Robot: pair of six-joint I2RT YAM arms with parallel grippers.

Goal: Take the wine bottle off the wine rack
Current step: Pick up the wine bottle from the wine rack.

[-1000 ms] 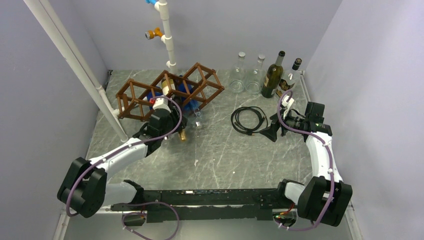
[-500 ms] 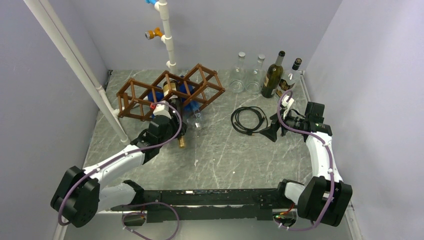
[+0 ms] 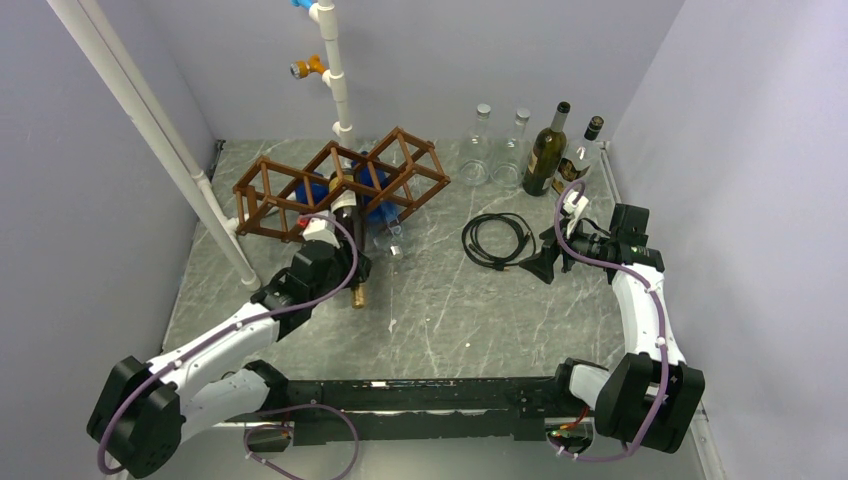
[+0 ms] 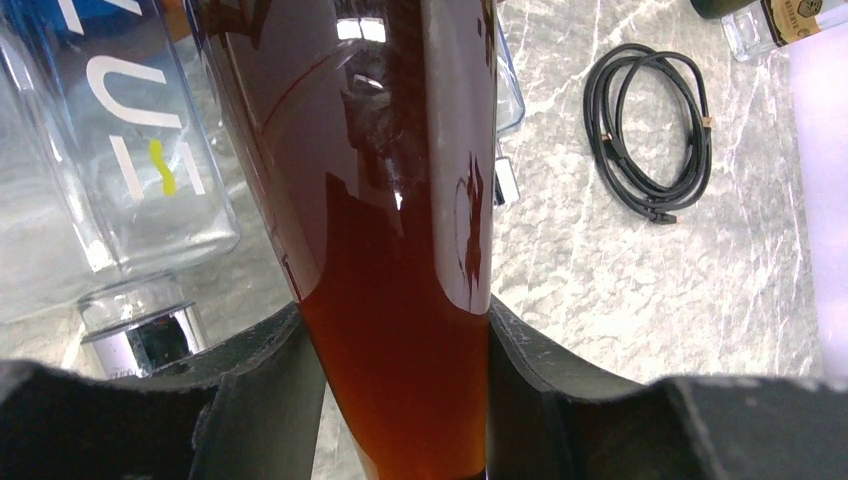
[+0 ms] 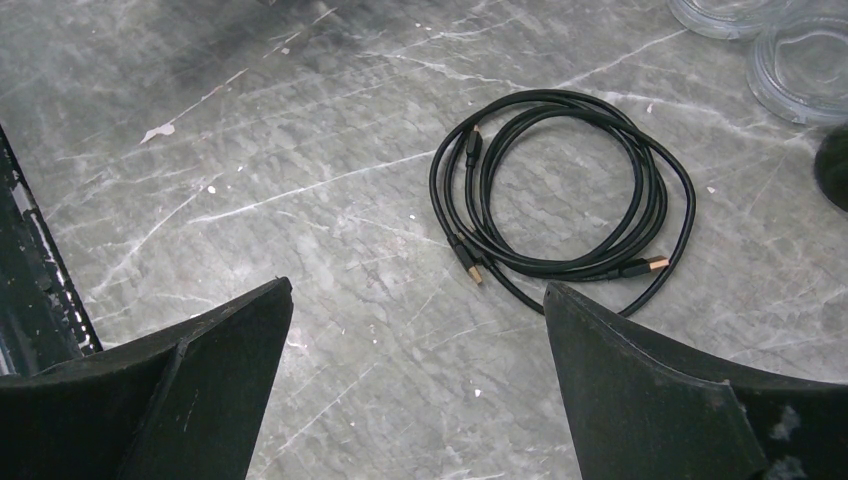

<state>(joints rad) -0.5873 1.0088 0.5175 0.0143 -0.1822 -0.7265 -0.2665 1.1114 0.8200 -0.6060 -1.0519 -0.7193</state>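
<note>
Count: one wine rack [image 3: 340, 185], brown lattice. One amber wine bottle [image 4: 390, 250] in the grip. Three clear glass bottles [image 3: 477, 150] and one dark bottle [image 3: 545, 150] stand upright, right of the rack. One coiled black cable [image 5: 560, 190] lies right of the rack, on the near side of the four. One clear bottle with white lettering [image 4: 130, 130] lies at the rack's front. There may be more under the lattice, but the view is too cluttered to say.

Change: the wine bottle has slid further out of the rack's middle cell, and its gold cap is now farther from the frame. Its base end is still inside the rack. The left elbow has swung back and outward. The right arm has not moved.

Pose: the left arm is stretched toward the rack. The left gripper [image 4: 400, 360] is clamped on the bottle's shoulder, a finger on each side. The right arm is folded, well right of the rack. The right gripper [image 5: 417, 290] is spread wide, holding nothing, above the cable.
</note>
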